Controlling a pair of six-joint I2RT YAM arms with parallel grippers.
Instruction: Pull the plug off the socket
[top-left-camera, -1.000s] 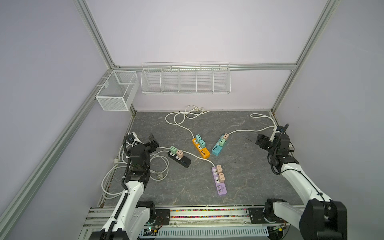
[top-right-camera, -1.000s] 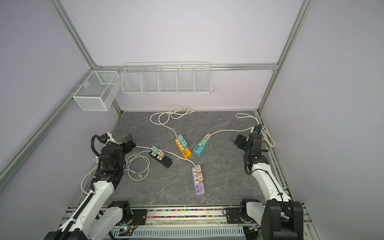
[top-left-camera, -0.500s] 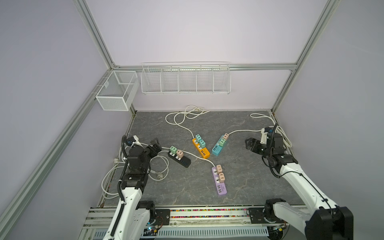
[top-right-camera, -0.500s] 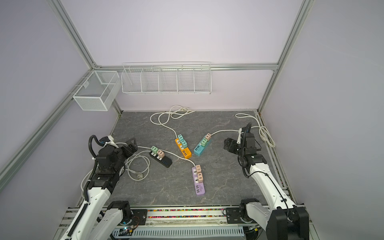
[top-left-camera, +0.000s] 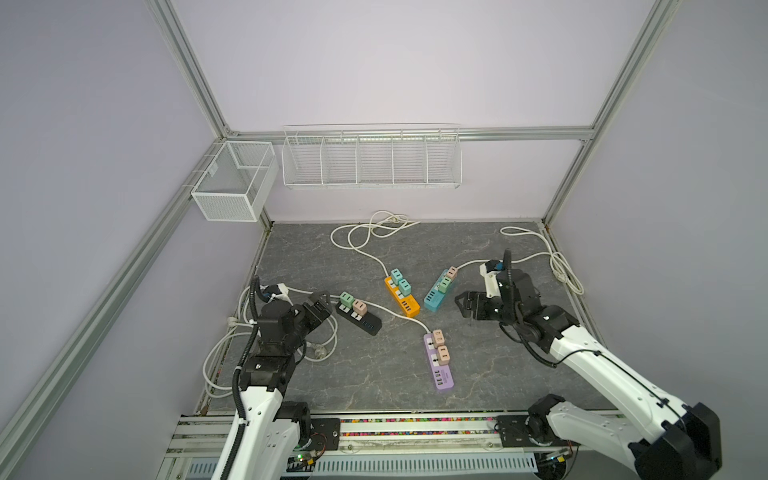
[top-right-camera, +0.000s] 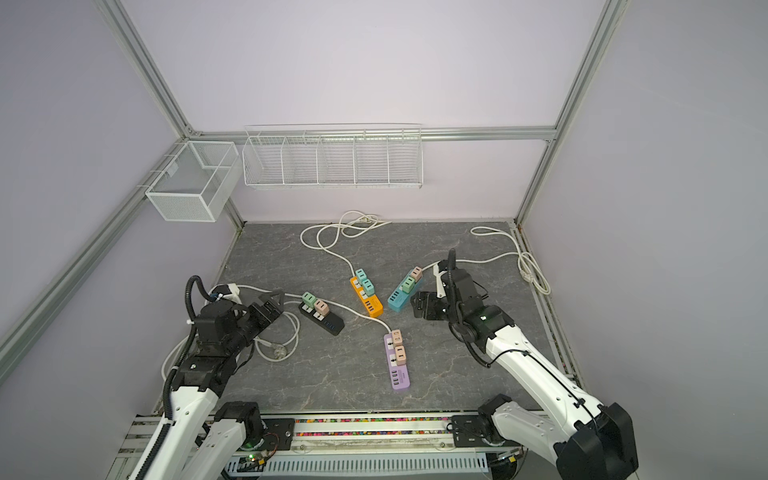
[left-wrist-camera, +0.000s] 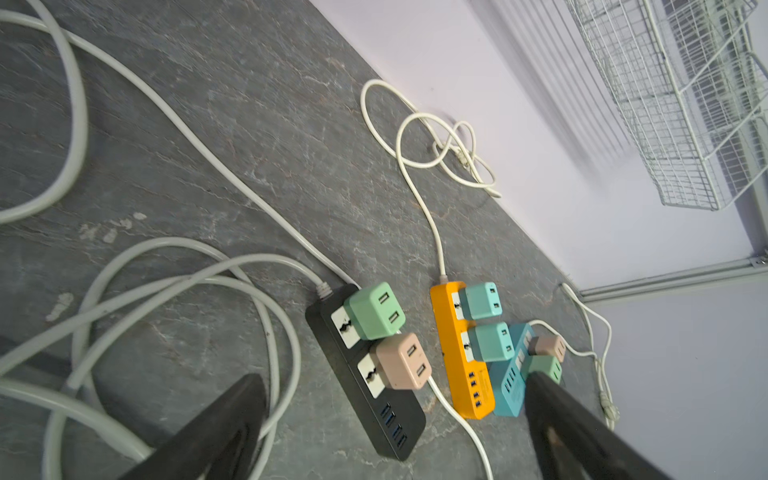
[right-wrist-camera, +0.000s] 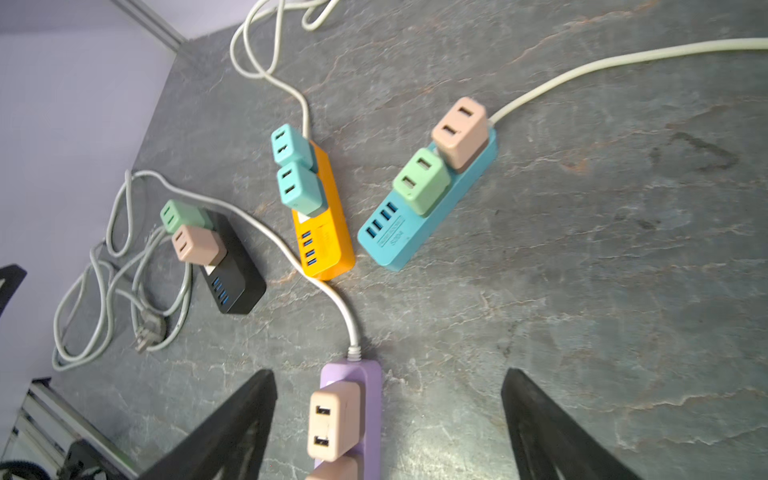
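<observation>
Several socket strips lie on the grey mat, each with two cube plugs in it. The black strip (top-left-camera: 359, 320) carries a green plug (left-wrist-camera: 376, 309) and a pink plug (left-wrist-camera: 401, 359). My left gripper (top-left-camera: 320, 307) hangs open just left of it, fingers (left-wrist-camera: 232, 415) wide apart, holding nothing. The purple strip (top-left-camera: 438, 368) has two pink plugs (right-wrist-camera: 332, 419). My right gripper (top-left-camera: 465, 305) is open and empty, right of the blue strip (top-left-camera: 436, 295). The orange strip (top-left-camera: 401, 297) lies between the black and blue strips.
White cords coil at the left (top-left-camera: 232, 345), at the back (top-left-camera: 374, 226) and along the right edge (top-left-camera: 561, 266). Two wire baskets (top-left-camera: 370, 160) hang on the back and left frames. The metal rail (top-left-camera: 374, 428) borders the mat's front.
Both arms have swung inward: the left gripper toward the black strip, the right gripper leftward toward the blue strip. Both stay open.
</observation>
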